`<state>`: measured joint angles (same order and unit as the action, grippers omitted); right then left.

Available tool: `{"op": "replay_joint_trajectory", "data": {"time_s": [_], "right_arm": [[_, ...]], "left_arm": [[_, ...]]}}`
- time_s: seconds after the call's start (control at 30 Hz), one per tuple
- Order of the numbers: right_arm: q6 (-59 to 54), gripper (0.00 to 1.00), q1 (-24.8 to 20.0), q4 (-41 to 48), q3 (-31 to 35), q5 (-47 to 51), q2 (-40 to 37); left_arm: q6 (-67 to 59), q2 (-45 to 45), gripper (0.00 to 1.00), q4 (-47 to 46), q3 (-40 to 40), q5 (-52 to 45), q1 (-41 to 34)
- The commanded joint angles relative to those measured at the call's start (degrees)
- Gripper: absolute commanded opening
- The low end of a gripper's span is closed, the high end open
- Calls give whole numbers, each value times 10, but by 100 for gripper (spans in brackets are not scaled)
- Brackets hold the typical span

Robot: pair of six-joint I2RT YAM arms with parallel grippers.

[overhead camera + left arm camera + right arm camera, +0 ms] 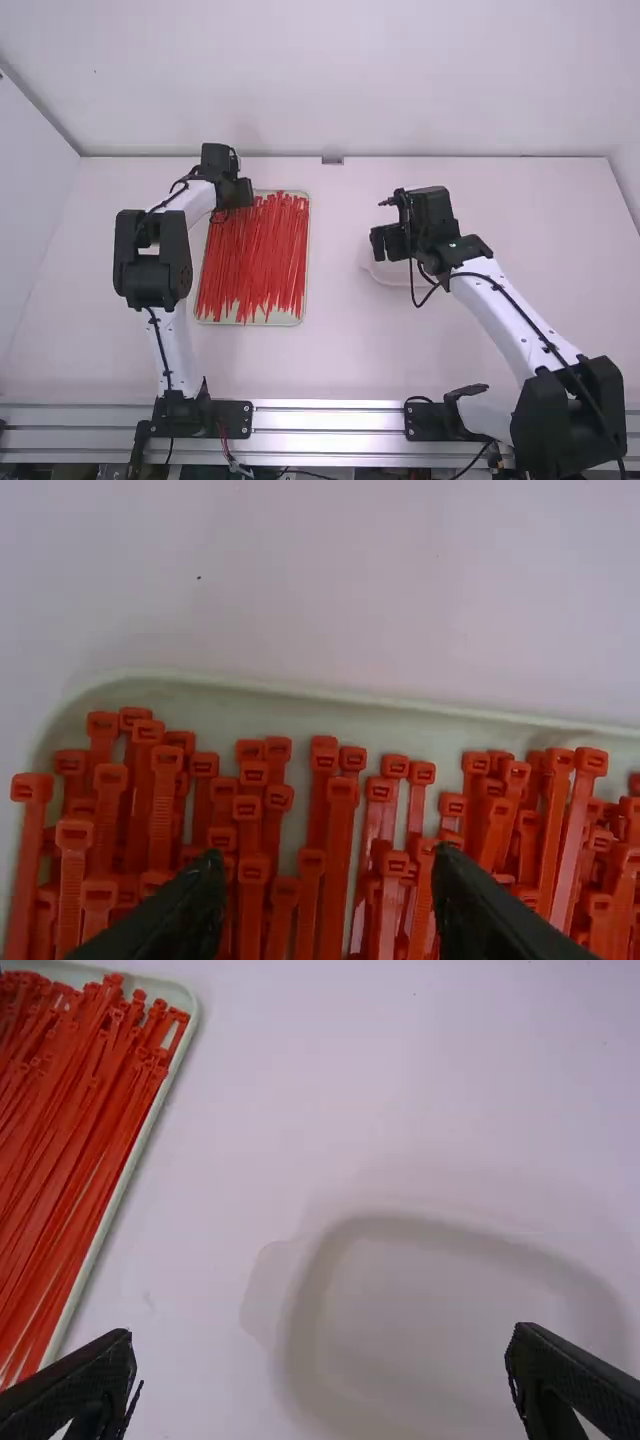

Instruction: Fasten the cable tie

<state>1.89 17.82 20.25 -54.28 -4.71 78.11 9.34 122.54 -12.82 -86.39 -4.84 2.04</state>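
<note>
High view: red cable ties [255, 258] lie heaped in a pale tray [305, 290] left of centre — the left gripper [228, 200], jaws apart, hangs over their heads at its far end, the right gripper [390, 240], splayed wide, above a clear dish [372, 272] beside the tray.

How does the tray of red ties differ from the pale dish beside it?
The tray is heaped with red cable ties; the dish looks empty. The tray lies under the left gripper, the dish under the right gripper. Both have rounded corners and lie on the table.
</note>
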Motion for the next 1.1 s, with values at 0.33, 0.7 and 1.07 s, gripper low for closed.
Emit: {"op": "replay_joint_trajectory", "data": {"time_s": [0.33,0.7,1.07], "right_arm": [[-4,98,-3,6,-20,3,1],[-9,98,-3,-1,-20,3,1],[-8,98,-3,2,-20,7,1]], "left_arm": [[13,9,49,24,18,0,2],[14,9,47,13,18,28,2],[16,9,38,10,18,28,3]]}}
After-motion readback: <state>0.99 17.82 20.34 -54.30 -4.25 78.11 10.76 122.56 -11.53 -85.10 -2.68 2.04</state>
